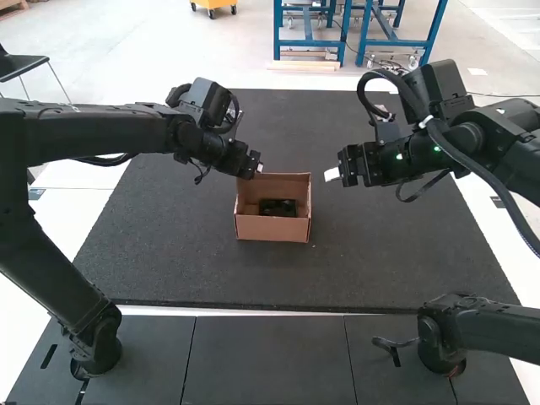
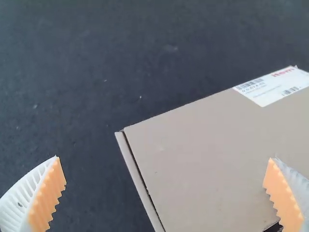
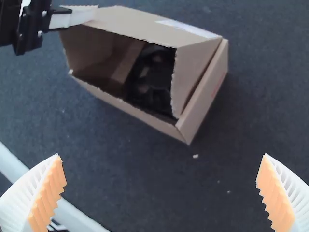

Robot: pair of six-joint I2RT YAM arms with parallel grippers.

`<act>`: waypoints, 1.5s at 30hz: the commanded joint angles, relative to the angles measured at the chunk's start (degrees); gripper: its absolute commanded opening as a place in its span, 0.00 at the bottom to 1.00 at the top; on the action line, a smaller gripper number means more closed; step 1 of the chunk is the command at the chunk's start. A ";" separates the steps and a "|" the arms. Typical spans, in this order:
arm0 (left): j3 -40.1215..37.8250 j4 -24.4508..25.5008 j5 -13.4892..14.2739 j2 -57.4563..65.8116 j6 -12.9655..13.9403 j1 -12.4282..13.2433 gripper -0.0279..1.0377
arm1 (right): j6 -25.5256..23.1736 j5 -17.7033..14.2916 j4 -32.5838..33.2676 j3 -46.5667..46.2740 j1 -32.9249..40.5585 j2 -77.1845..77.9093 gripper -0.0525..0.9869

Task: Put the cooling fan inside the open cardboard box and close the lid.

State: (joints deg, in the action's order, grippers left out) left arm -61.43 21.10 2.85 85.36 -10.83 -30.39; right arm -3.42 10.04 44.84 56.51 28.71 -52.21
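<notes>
At the left, the left pincer [image 1: 251,164] hangs at the rear left corner of the cardboard box [image 1: 272,221], its ribbed fingers spread wide and gripping nothing, with the raised lid [image 2: 207,159] just under them. The box sits mid-worktop on the dark mat [image 1: 169,236], and the cooling fan [image 1: 277,207] already lies inside it, low against the floor of the box. The lid is not yet down. To the right, the right pincer [image 1: 336,175] hovers a little apart from the box's right wall, also wide open and empty. The likely trouble is in the closing: the box looks light and nothing braces it, so a push on one lid corner could slide or swivel it across the mat, and the torn-edged side flap [image 3: 190,72] could buckle or catch outside instead of tucking in
</notes>
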 commanded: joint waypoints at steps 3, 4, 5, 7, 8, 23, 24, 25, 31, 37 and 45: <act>1.84 -1.94 -2.50 -0.28 -0.42 -0.11 0.93 | -0.53 -0.11 -0.45 0.00 -0.14 0.00 0.92; 2.45 -2.56 -3.03 -0.20 -0.42 -0.11 0.93 | -0.53 -0.11 -0.45 -0.09 -0.23 0.00 0.92; 2.89 -3.26 -3.29 -0.11 -0.42 -0.11 0.93 | -0.62 -0.11 -0.45 -0.09 -0.23 0.00 0.92; 3.77 -4.49 -4.08 -0.11 -0.42 -0.19 0.93 | -0.89 -0.02 -0.45 -0.17 -0.32 0.00 0.92; 4.04 -5.02 -4.70 -0.11 -0.42 -0.19 0.93 | -0.97 -0.02 -0.45 -0.09 -0.41 0.00 0.92; 6.41 -5.99 -6.46 2.79 -0.51 -2.57 0.93 | -1.76 0.50 -0.54 -0.70 -0.50 0.09 0.92; 6.59 -6.25 -6.46 2.97 -0.51 -2.57 0.93 | -1.76 0.50 -0.54 -0.70 -0.50 0.09 0.92; 6.76 -6.43 -6.46 2.97 -0.51 -2.57 0.93 | -1.76 0.59 -0.54 -0.79 -0.50 0.09 0.92; 8.61 -7.66 -6.46 2.97 -0.60 -2.57 0.93 | -1.76 0.68 -0.45 -0.70 -0.50 0.00 0.92; 10.54 -9.85 -6.37 3.32 -0.68 -2.57 0.93 | -1.85 0.77 -0.37 -0.79 -0.50 0.09 0.92; 13.18 -14.34 -5.66 5.52 -1.04 -2.57 0.93 | -2.03 1.29 -0.37 -1.32 -0.50 0.26 0.92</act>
State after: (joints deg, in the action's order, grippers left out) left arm -48.93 7.68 -3.01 89.69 -11.46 -32.64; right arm -4.82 10.50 44.73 55.20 28.69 -52.23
